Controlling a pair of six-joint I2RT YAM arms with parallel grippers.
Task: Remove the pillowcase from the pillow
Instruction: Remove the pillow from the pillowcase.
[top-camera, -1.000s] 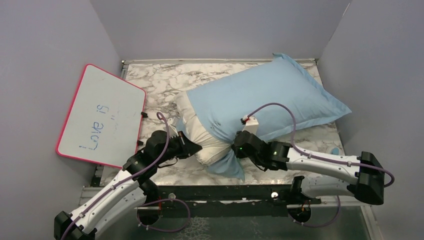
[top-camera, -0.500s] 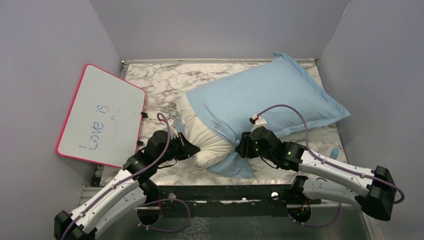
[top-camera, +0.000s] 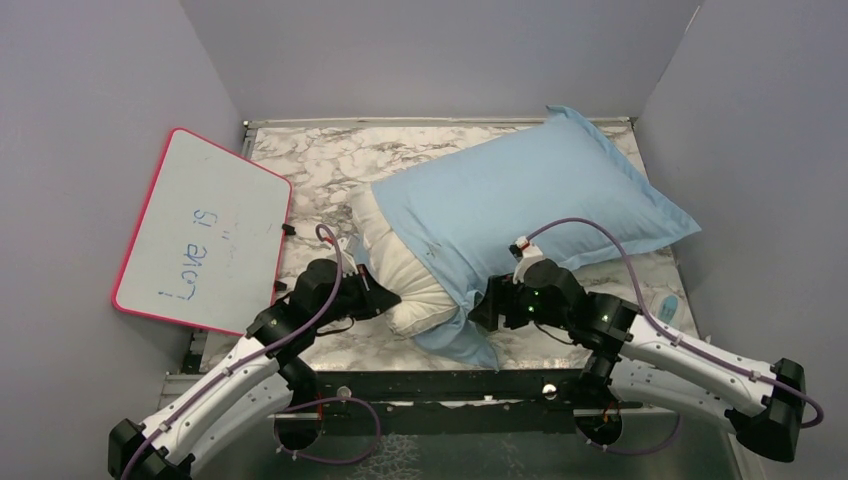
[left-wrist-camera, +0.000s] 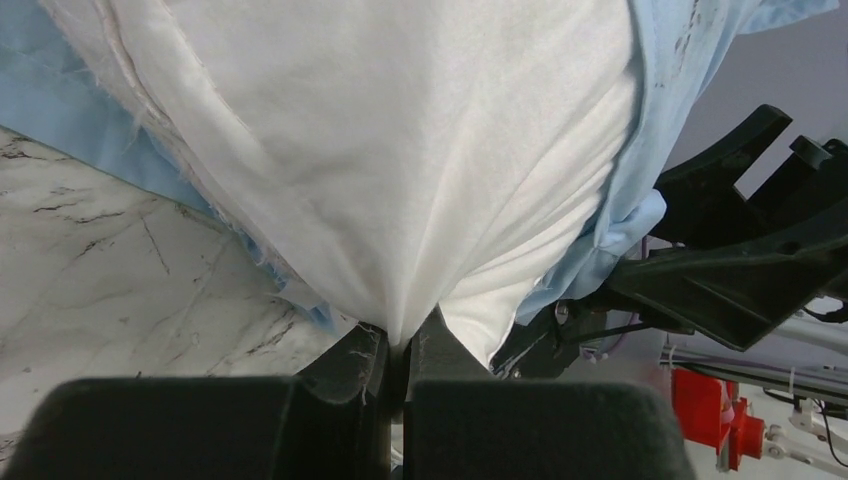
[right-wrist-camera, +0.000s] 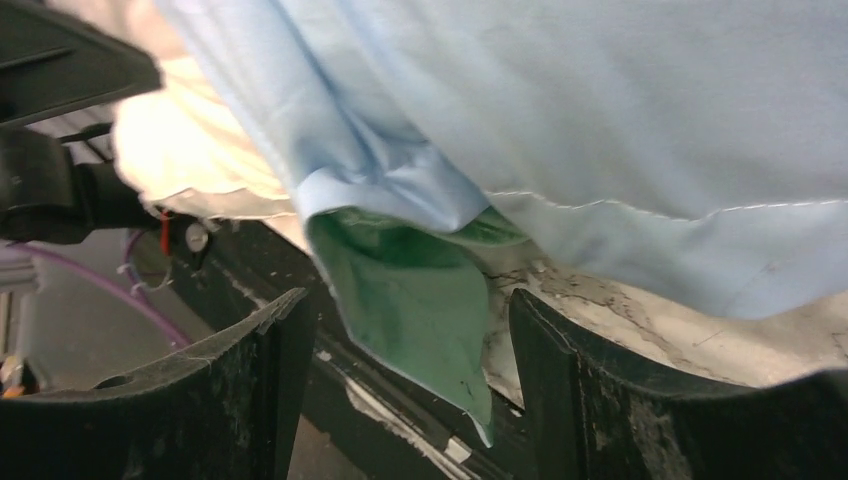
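Since a second ago my right gripper (top-camera: 483, 312) slid nearer me; it sits open around the hanging corner of the pillowcase (top-camera: 530, 195). My left gripper (top-camera: 392, 299) pinches the white end of the pillow (top-camera: 415, 285) just beside it. Both lie long toward the far right, so I work the pillowcase the other way

Even, soft light overhead — barely a shadow on the table (top-camera: 310, 160). Left wrist: pillow (left-wrist-camera: 400, 150) glares white, near fingers (left-wrist-camera: 345, 385) dark, blurred — right wrist view soft too.
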